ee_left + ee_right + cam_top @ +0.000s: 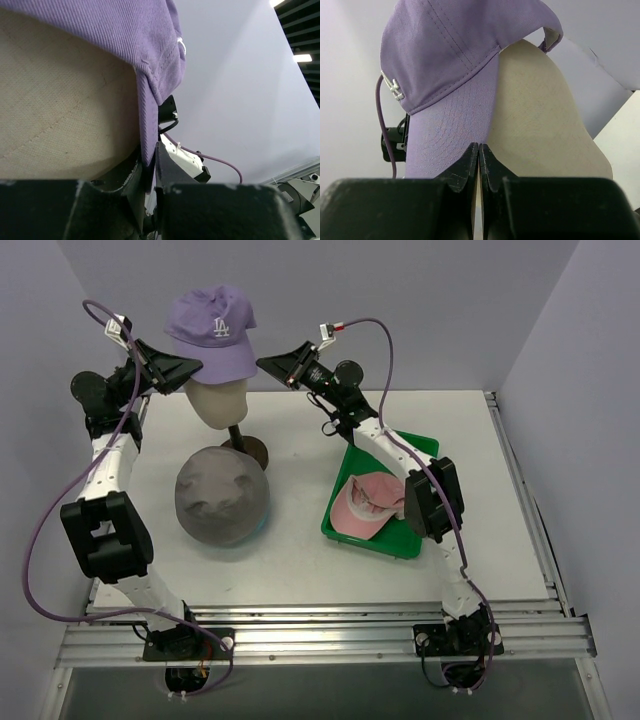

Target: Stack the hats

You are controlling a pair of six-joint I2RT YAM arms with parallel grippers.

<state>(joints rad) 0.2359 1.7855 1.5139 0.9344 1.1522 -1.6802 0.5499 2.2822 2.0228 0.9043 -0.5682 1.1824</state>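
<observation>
Left gripper is pinching the lilac LA cap by the side of its brim, right gripper by its brim, upper left; uneven pulling is risking toppling the mannequin head

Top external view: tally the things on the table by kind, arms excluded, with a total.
Hats: 3 (lilac fabric baseball cap with white LA logo, pink fabric baseball cap, grey round floppy fabric hat)
Mannequin heads: 1 (cream egg-shaped mannequin head on a brown stand)
Trays: 1 (green rectangular tray)
Total: 5
</observation>
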